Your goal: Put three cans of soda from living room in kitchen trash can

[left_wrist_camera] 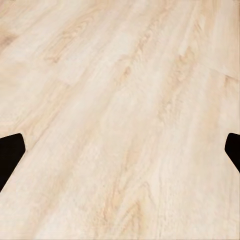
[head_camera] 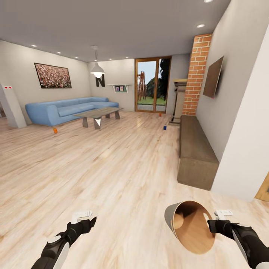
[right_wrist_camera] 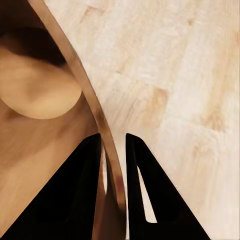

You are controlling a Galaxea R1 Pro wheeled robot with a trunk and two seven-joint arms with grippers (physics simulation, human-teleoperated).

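Note:
The tash can (head_camera: 188, 228), grey outside and wood-brown inside, hangs tilted low at the right with its mouth facing me. My right gripper (head_camera: 211, 225) is shut on its rim. In the right wrist view the two black fingers (right_wrist_camera: 85, 190) pinch the thin rim (right_wrist_camera: 107, 145) between them. Far off on the floor stand three cans of soda: an orange one (head_camera: 55, 130) by the sofa, a second orange one (head_camera: 160, 114) near the glass door, and a dark blue one (head_camera: 164, 127). My left gripper (head_camera: 89, 223) is open and holds nothing over bare floor (left_wrist_camera: 120, 125).
A blue corner sofa (head_camera: 67, 109) and a low coffee table (head_camera: 98, 113) stand at the back left. A long brown bench (head_camera: 195, 149) runs along the right wall under a wall TV (head_camera: 213, 77). Wide wooden floor (head_camera: 112, 168) lies between me and the cans.

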